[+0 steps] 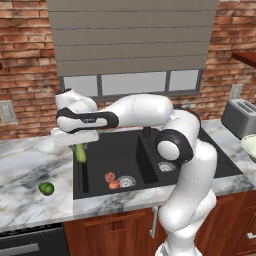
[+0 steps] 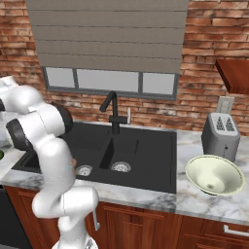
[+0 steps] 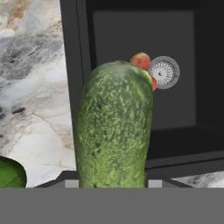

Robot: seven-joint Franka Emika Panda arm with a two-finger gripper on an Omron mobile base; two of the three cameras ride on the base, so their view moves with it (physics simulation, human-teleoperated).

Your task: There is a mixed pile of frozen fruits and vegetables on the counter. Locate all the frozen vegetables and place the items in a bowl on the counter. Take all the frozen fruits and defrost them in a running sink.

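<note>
- On my hand view the cucumber stands right in front of the lens, mottled dark green, its rounded end pointing away from me.
- My gripper is clamped on the cucumber; in the left base view the stick hangs below the hand, just over the left edge of the sink.
- Beside it in the hand view, low at the left edge, I see a slice of the round green item, lying on the counter. The left base view puts it on the marble well left of the sink, apart from everything else.
- Past the cucumber's tip, the two reddish fruits sit touching each other on the floor of the left basin, just beside the silver drain.
- I see no water coming from the black faucet, which stands behind the divider between the two basins.
- Further right, the cream bowl rests on the counter beyond the sink's right edge, with nothing visible inside it.
- A grey toaster stands just behind the bowl, against the brick wall.
</note>
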